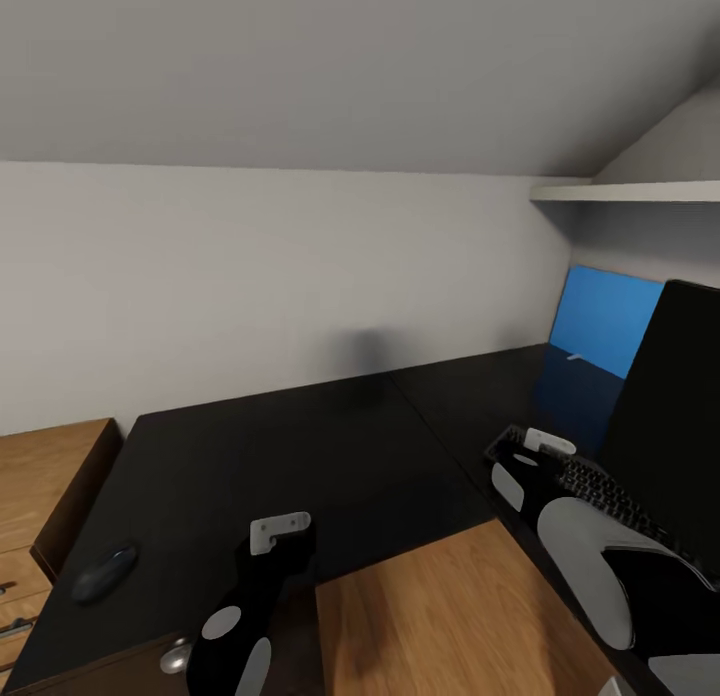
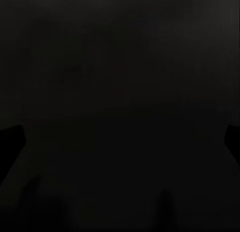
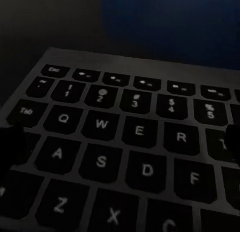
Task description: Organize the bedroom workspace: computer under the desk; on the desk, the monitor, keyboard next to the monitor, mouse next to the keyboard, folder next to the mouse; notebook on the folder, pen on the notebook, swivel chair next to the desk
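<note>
The keyboard (image 1: 600, 491) lies on the desk (image 1: 330, 446), long axis running away along the monitor (image 1: 670, 416) (Esc end farthest); right gripper (image 1: 535, 446) hovers over it, left gripper (image 1: 280, 531) over bare desk, finger states both unclear.

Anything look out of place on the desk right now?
Yes. The mouse sits alone at the desk's far left edge, well away from the keyboard by the monitor. The blue folder stands tilted against the wall rather than lying flat.
</note>
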Available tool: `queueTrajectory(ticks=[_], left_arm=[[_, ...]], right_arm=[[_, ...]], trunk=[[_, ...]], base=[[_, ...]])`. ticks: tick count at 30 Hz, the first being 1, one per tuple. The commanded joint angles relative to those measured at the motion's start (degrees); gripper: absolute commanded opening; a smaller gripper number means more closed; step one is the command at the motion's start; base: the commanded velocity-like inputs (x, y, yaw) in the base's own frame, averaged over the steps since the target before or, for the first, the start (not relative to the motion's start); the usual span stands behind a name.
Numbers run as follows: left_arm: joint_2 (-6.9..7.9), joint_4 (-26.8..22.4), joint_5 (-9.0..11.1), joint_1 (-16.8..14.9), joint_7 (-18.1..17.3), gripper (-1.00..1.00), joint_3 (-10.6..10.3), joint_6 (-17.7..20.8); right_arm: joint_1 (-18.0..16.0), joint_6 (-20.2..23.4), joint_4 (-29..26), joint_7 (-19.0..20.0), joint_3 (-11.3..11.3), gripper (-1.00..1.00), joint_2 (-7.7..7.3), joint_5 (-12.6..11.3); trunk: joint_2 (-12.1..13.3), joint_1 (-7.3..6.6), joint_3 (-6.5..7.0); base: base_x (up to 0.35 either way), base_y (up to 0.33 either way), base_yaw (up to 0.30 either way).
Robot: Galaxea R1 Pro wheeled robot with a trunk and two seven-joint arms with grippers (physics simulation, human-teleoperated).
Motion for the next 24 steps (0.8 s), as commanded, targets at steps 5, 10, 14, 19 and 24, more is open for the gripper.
queueTrajectory(ticks=[5, 10, 14, 19, 24], left_arm=[[0.01, -0.1, 0.6, 0.0, 0.5, 1.0, -0.1, 0.2], [0.01, -0.1, 0.6, 0.0, 0.5, 1.0, -0.1, 0.1], [0.01, -0.2, 0.6, 0.0, 0.5, 1.0, -0.2, 0.1], [0.01, -0.3, 0.6, 0.0, 0.5, 1.0, -0.2, 0.1], [0.01, -0.4, 0.6, 0.0, 0.5, 1.0, -0.2, 0.1]], right_arm=[[0.0, -0.4, 0.0, 0.0, -0.2, 1.0, 0.0, -0.4], [0.0, -0.4, 0.1, 0.2, -0.3, 1.0, -0.05, -0.6], [0.0, -0.4, 0.2, 0.4, -0.3, 1.0, -0.01, -0.6], [0.0, -0.4, 0.2, 0.4, -0.3, 1.0, 0.02, -0.7], [0.0, -0.4, 0.2, 0.4, -0.3, 1.0, 0.05, -0.7]], trunk=[[-2.1, 1.1, -0.96], [-4.1, 2.2, -1.86], [-4.1, 2.2, -1.86], [-4.1, 2.2, -1.86], [-4.1, 2.2, -1.89]], base=[[0.0, 0.0, 0.0], [0.0, 0.0, 0.0], [0.0, 0.0, 0.0], [0.0, 0.0, 0.0], [0.0, 0.0, 0.014]])
